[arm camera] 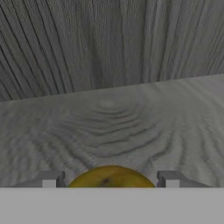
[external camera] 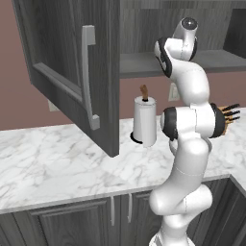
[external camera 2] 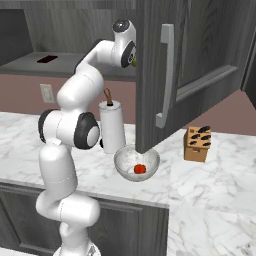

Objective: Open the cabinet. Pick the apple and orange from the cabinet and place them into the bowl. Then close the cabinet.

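Cabinet (external camera 2: 200, 60) of dark grey wood-grain stands open above our marble tabletop (external camera: 48, 153). Below, the speckled round bowl (external camera 2: 125, 161) holds the red apple (external camera 2: 140, 169). On the cabinet shelf, the smooth orange (arm camera: 109, 177) sits between our fingers (arm camera: 50, 179), spread apart beside it.

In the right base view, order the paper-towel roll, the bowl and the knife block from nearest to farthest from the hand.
The hand itself is hidden behind the open cabinet door, up at the shelf.
1. Paper-towel roll: on the counter below the shelf, nearest.
2. Bowl: in front of the roll, under the door's edge.
3. Knife block: out to the right, farthest.
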Robot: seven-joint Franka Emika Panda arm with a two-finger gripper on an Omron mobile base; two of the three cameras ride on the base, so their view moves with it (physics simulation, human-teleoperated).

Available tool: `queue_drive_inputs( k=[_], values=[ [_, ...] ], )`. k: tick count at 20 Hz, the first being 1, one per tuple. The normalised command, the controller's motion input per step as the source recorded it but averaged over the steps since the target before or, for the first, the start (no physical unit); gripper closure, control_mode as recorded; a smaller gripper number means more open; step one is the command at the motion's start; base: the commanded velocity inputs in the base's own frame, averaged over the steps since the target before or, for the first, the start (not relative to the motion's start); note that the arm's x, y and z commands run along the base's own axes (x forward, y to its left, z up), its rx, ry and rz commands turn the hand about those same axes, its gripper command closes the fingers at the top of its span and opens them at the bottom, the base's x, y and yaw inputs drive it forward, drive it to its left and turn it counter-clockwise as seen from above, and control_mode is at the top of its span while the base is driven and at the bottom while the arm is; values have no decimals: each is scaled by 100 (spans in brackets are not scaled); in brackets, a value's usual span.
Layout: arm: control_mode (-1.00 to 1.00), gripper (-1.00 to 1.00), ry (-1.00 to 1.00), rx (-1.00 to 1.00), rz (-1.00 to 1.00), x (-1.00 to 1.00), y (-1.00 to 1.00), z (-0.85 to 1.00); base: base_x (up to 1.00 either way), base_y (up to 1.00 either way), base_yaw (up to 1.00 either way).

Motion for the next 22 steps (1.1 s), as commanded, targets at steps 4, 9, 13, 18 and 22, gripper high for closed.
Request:
queue_drive_inputs(
  k=[4,9,13,18,22],
  values=[
    [-100,100,0,0,0,2,0,-34,0,0,0],
    [-100,100,0,0,0,0,-2,-21,0,0,0],
    [-100,100,-8,0,0,-2,0,-49,0,0,0],
    [-100,100,-16,0,0,-37,0,-14,0,0,0],
    [-100,100,-15,0,0,-60,0,0,0,0,0]
  ],
)
